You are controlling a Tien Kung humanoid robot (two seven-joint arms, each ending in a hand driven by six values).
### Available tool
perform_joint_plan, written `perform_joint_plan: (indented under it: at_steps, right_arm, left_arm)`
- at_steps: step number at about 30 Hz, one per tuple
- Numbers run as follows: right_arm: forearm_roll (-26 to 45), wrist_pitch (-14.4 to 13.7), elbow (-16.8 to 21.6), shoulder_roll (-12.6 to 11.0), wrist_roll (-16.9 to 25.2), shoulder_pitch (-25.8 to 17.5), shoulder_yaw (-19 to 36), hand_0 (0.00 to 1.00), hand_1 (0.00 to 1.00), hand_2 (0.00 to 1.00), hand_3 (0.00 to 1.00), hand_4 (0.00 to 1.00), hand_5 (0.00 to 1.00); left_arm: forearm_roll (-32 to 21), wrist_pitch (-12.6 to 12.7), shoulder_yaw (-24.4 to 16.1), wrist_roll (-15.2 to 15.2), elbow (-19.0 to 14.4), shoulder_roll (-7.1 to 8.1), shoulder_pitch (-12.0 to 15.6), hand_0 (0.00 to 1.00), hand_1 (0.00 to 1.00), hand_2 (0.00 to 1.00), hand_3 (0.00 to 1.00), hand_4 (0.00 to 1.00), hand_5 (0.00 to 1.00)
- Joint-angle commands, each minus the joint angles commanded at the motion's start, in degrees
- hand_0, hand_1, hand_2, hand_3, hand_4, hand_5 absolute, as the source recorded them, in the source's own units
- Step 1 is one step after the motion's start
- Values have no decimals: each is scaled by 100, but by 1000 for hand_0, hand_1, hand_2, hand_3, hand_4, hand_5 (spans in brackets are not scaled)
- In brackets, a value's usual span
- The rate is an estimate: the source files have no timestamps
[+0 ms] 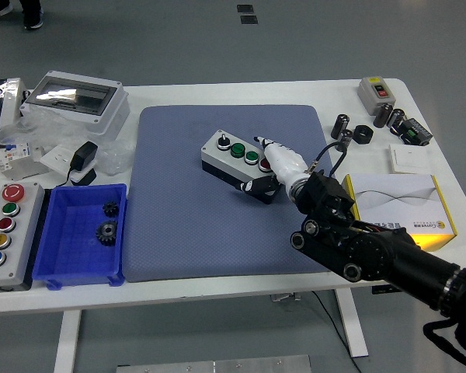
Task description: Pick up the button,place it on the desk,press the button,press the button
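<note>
A grey and black button box [234, 161] lies on the blue mat [186, 225] at the table's middle, with a black knob, two green buttons and a red button on top. My right hand [273, 166] reaches in from the lower right and rests on the box's right end. One white finger [266, 143] points out over the top by the red button, while the thumb [258, 186] sits against the front side. The left arm is out of view.
A blue bin [62, 233] with two black gears stands at the left. A second box with several coloured buttons [4, 229] lies beside it. A clear-lidded enclosure [74, 97], a charger, a yellow and white carton [400, 203] and small parts lie around.
</note>
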Motion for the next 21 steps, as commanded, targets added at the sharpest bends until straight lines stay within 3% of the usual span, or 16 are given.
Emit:
perform_joint_plan:
  at_steps: [1,7,8,13,14,19,20,21]
  right_arm:
    - [-15,-8,-10,5,-1,2,-14,699,841,888,998,963,341]
    - [-221,-63,-138,32,-13,16,-79,699,841,888,998,963,341]
    - [-278,-67,-158,35,-21,17,-91,380,615,661,974,830,189]
    - [-573,-104,-211,50,-48,11,-175,380,615,661,974,830,189]
    - [-613,-106,-214,50,-52,10,-190,291,493,517,861,698,140]
    - [-793,-91,-225,39,-67,11,-253,291,493,517,861,698,140]
    - [-819,-96,-225,36,-68,13,-259,182,384,412,588,196,2]
    - [-868,-99,-226,32,-72,15,-261,182,384,412,588,196,2]
  left_arm:
    - [0,0,1,-1,0,-1,1,793,758,722,796,724,396]
    - [-15,3,17,-7,2,-9,3,793,758,722,796,724,396]
    - [-17,3,18,-10,3,-9,1,793,756,722,796,724,395]
    - [-28,-3,34,-32,14,-11,-12,793,756,722,796,724,395]
    - [-31,-5,37,-36,16,-13,-14,792,756,722,796,724,395]
    - [-65,-11,70,-67,31,-18,-20,792,756,722,796,724,395]
    - [-73,-13,76,-71,32,-20,-20,791,756,722,796,725,397]
    - [-79,-12,79,-79,35,-21,-21,791,756,722,796,725,397]
